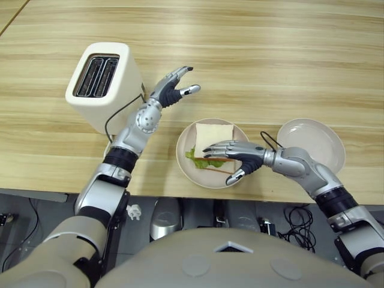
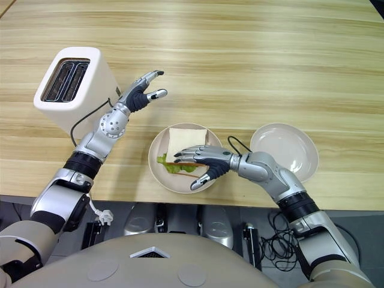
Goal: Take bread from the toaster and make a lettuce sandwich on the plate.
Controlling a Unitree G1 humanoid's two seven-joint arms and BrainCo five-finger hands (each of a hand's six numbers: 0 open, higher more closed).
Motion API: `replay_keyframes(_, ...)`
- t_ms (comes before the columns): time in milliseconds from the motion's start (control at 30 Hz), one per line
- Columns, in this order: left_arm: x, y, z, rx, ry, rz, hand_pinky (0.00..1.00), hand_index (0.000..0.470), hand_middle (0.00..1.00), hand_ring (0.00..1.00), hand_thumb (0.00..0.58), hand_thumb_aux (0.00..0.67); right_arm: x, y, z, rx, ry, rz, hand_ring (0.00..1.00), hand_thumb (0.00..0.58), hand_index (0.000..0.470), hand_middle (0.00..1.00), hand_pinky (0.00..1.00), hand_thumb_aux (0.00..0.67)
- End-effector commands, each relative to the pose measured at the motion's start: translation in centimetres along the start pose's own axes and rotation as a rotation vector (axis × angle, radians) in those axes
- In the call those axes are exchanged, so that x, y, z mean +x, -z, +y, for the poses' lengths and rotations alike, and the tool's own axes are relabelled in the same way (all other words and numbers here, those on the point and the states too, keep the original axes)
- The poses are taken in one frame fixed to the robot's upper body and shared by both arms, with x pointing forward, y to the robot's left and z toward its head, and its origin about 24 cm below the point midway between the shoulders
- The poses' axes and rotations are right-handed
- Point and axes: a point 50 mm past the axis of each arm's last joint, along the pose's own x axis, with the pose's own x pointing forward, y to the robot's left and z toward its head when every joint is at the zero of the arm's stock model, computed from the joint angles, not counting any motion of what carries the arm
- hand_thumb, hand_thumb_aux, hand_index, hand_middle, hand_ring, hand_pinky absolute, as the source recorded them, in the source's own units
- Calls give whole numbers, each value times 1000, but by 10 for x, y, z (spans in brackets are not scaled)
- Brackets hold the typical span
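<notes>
Pale wood tabletop (image 1: 270,60), carrying: one cream toaster (image 1: 102,84) at ten o'clock from the sandwich plate (image 1: 183,161), slots apparently empty; one second plate (image 1: 312,141) at three o'clock, bare. Sandwich (image 1: 214,133) lies on the near plate: white top slice, lettuce (image 1: 195,157) frilling out at eight o'clock, a crust of lower slice showing beneath. Right robot hand (image 1: 252,157): spread wide and flat over the sandwich's near half, thumb dropped low toward the plate rim at five o'clock, clasping nothing; whether the fingers touch the bread cannot be told. Left robot hand (image 1: 172,90): wide, holding nothing, above the tabletop at eleven o'clock, just right of the toaster. Judged step: settling the top slice, with assembly seemingly near complete. Handling advice: press lightly and straight down, since soft bread dents and lettuce slides; square the top slice over the lower one; lift away vertically so nothing drags off the plate; mind the black cable (image 1: 269,140) just beside the wrist.
</notes>
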Motion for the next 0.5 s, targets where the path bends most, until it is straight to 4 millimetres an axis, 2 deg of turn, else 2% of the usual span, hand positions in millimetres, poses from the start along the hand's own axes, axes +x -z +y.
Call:
replay_keyframes(33, -9, -3, 7, -67, -66, -30, 0, 36, 0, 0, 87, 53, -2, 9, 3, 79, 74, 45, 918, 472, 262, 918, 918, 381)
replay_keyframes(67, -12, -5, 8, -94, -79, -44, 71, 276, 71, 71, 487, 402, -2, 6, -4, 115, 123, 16, 1000, 580, 460, 1000, 1000, 670)
replay_keyframes(100, -14, -8, 9, -119, -90, -63, 71, 276, 71, 71, 487, 402, -4, 3, -12, 162, 189, -24, 1000, 580, 460, 1000, 1000, 670)
replay_keyframes(133, -17, -11, 11, -141, -97, -80, 1000, 460, 1000, 1000, 580, 670, -6, -2, -21, 216, 259, -71, 1000, 580, 460, 1000, 1000, 670)
replay_keyframes(300, -33, -26, 24, -216, -140, -157, 1000, 460, 1000, 1000, 580, 670, -29, -15, -72, 391, 579, -283, 1000, 580, 460, 1000, 1000, 670)
replay_keyframes(500, -47, -28, 29, -243, -121, -159, 1000, 460, 1000, 1000, 580, 670, -45, -18, -90, 462, 637, -356, 1000, 580, 460, 1000, 1000, 670)
